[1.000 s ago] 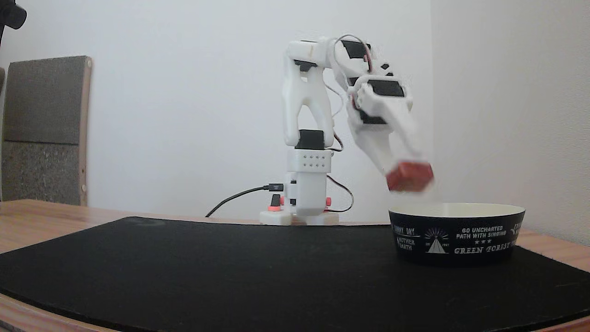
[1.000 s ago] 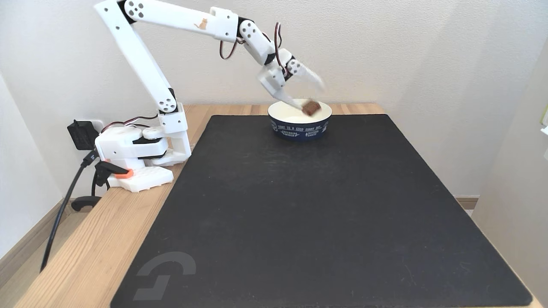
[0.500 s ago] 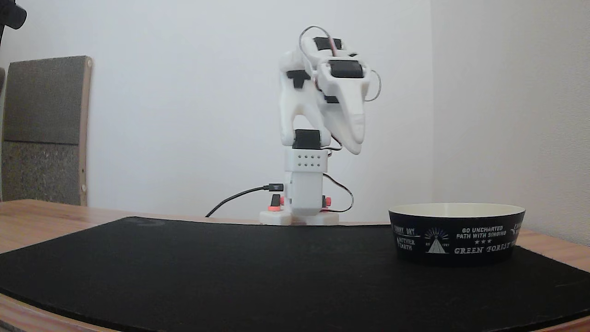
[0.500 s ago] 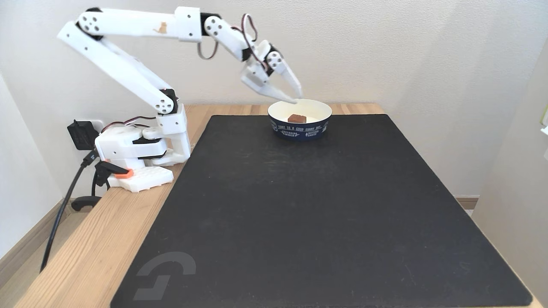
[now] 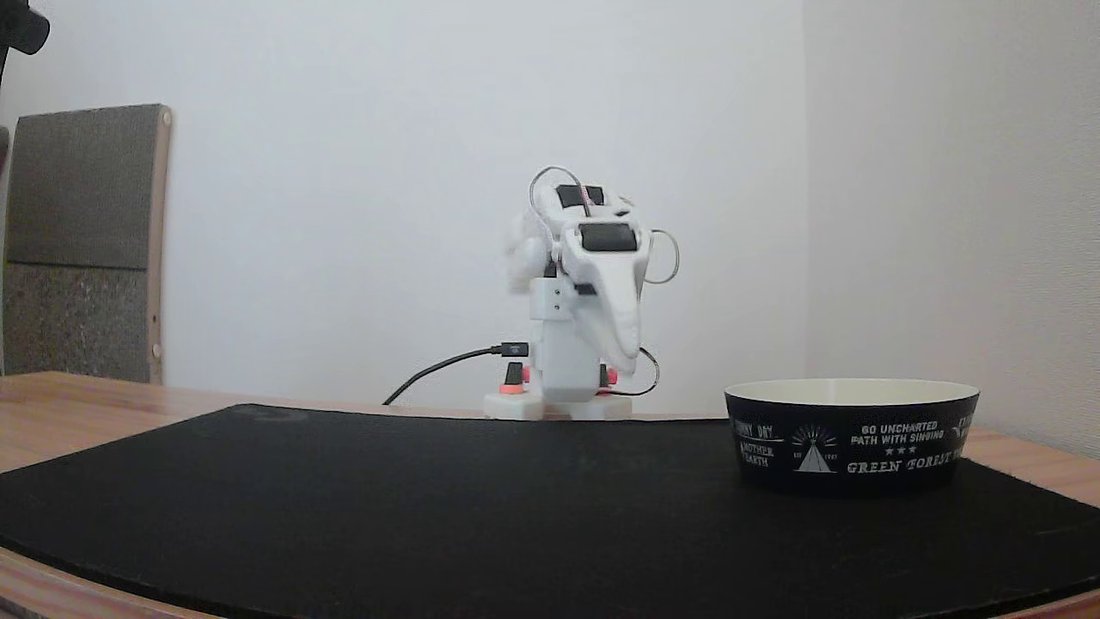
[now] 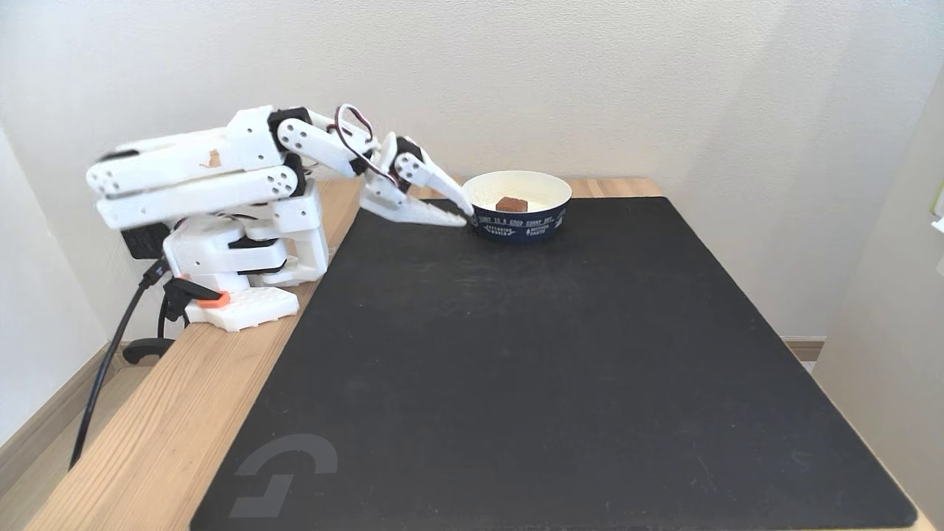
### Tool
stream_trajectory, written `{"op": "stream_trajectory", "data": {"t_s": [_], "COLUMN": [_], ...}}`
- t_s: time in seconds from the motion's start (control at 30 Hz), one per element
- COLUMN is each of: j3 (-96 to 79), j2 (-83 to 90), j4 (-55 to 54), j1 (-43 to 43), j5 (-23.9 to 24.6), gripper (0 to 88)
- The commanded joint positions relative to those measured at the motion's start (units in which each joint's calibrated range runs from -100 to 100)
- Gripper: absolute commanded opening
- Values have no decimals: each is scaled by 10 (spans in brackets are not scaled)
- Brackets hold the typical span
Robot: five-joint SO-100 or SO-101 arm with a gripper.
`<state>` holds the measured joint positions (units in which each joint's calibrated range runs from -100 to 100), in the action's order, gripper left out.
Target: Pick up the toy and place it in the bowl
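With toy (image 6: pixel 511 203) lying inside bowl (image 6: pixel 521 223) on the cream floor, near centre: task looks done. Gripper (image 6: pixel 464 215) low over mat (image 6: pixel 516 369), at 9 o'clock of bowl, tips well clear of the wall. Jaws nearly together, a thin gap at most, holding nothing. Arm (image 6: pixel 199 173) folded down over base (image 6: pixel 236 306). From the low front view, gripper (image 5: pixel 629 352) pointing down at 10 o'clock of bowl (image 5: pixel 851 438). Risk, as a judgement: any sideways swing toward 3 o'clock could nudge the light bowl, slide it on the mat or tip the toy out. Safest to park clear.
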<state>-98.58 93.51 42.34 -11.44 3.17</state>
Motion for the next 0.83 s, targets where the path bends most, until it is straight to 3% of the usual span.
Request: {"op": "stream_trajectory", "data": {"t_s": [0.0,0.8], "j3": [-9,-9], "j2": [62,58], "j4": [70,107], "j1": [-4,-1], "j5": [2,-1], "gripper": [63,64]}}
